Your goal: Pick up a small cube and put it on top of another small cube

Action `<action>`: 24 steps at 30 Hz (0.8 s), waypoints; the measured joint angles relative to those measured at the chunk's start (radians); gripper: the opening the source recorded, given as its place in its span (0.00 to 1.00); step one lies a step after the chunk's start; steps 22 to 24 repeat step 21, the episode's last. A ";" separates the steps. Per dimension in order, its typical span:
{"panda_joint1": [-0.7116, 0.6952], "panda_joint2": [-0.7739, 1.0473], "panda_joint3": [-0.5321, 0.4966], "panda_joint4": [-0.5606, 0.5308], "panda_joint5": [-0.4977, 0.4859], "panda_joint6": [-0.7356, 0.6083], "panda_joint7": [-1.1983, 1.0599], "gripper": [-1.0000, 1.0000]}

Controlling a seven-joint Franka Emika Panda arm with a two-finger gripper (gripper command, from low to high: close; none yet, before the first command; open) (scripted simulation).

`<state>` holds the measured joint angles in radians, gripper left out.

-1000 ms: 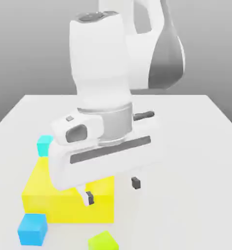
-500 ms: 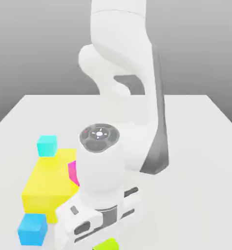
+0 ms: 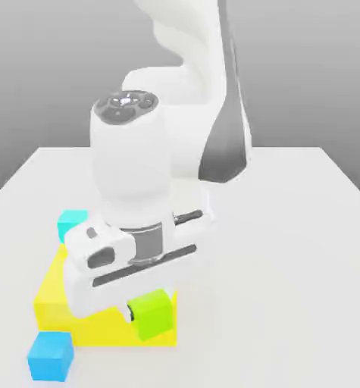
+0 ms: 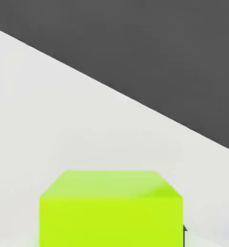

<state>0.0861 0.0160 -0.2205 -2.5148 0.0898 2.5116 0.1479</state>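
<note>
You have the small green cube [image 3: 153,314] pinched between the fingers [image 3: 131,310], closed tight on its sides, and it hangs clear of the desk [image 3: 289,250], in front of the big yellow block [image 3: 57,292]. By the look of it, the carry to the other cube is the step in hand. Keep the squeeze steady and the hand level so the cube does not twist, and stay high enough to pass over the yellow block. Choose your target before you descend: one blue cube [image 3: 51,355] sits just beside the yellow block's near corner, and another blue cube [image 3: 72,223] sits behind the yellow block. Line the green cube's faces square with the target's top, lower gently, and let go only once it rests flat.

The green cube is plain, matte and lime-coloured, sharp-edged, far smaller than the yellow block. In the hand view its top face [image 4: 111,184] reads lighter than its front.
</note>
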 joint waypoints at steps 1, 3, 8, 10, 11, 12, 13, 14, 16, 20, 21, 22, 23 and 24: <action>-0.010 -0.035 -0.002 -0.018 -0.012 -0.016 0.015 0.00; -0.025 -0.105 -0.003 -0.055 -0.039 -0.048 0.046 0.00; -0.081 -0.283 0.007 -0.147 -0.116 -0.125 0.130 0.00; -0.111 -0.355 0.015 -0.184 -0.148 -0.156 0.164 0.00; -0.127 -0.389 0.020 -0.202 -0.163 -0.170 0.181 0.00; -0.145 -0.424 0.029 -0.221 -0.176 -0.183 0.195 0.00; -0.153 -0.424 0.031 -0.235 -0.182 -0.168 0.202 0.00; -0.156 -0.409 0.030 -0.248 -0.184 -0.139 0.204 0.00; -0.157 -0.357 0.027 -0.272 -0.183 -0.064 0.203 0.00; -0.157 -0.303 0.022 -0.293 -0.181 0.011 0.200 1.00; -0.157 -0.303 0.022 -0.293 -0.181 0.011 0.200 1.00; -0.157 -0.303 0.022 -0.293 -0.181 0.011 0.200 1.00; -0.157 -0.303 0.022 -0.293 -0.181 0.011 0.200 1.00; -0.157 -0.303 0.022 -0.293 -0.181 0.011 0.200 1.00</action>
